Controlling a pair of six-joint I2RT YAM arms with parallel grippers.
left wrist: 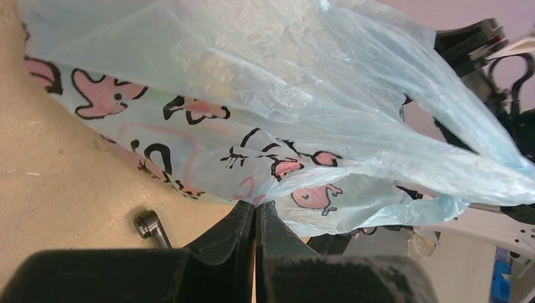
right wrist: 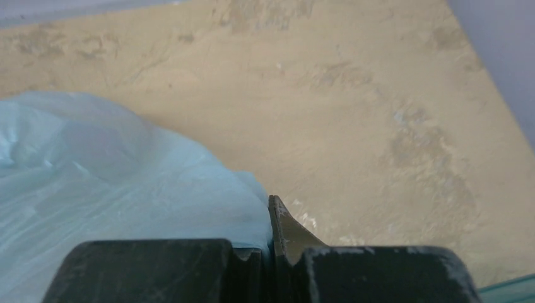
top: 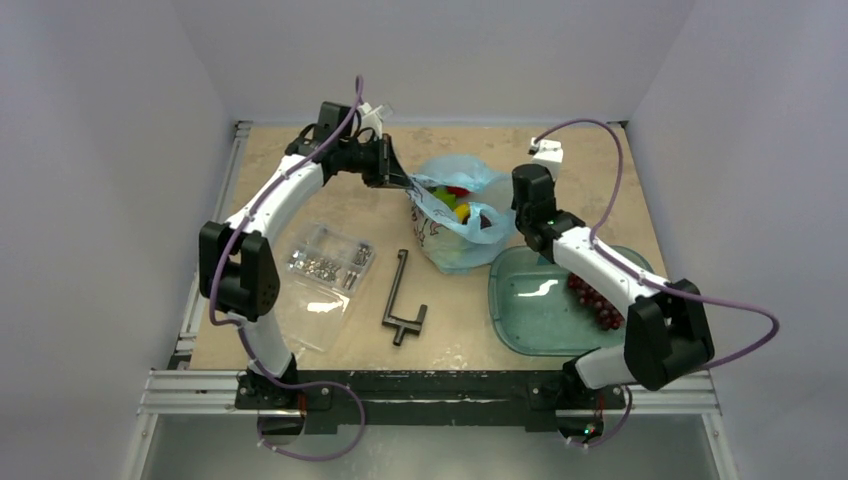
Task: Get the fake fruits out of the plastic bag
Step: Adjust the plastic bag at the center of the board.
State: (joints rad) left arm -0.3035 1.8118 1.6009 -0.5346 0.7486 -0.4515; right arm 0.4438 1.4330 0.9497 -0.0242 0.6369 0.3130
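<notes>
While left gripper [left wrist: 255, 209] and right gripper [right wrist: 272, 218] clamp the plastic bag [top: 452, 250] at ten and three o'clock, opposed pulling could tear it.

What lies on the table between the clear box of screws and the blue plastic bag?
A black metal tool lies flat between the box of screws and the plastic bag; the top view shows it.

The plastic bag [top: 455, 225] gapes upward, so its mouth can be reached from above, between two obstacles: the left gripper [left wrist: 255, 211] pinching the bag's left rim and the right gripper [right wrist: 272, 214] closed on its right edge. On the bag's near side lie a black tool [top: 400, 300] and a green tray [top: 520, 320]; beyond the bag the table [top: 600, 160] is bare
</notes>
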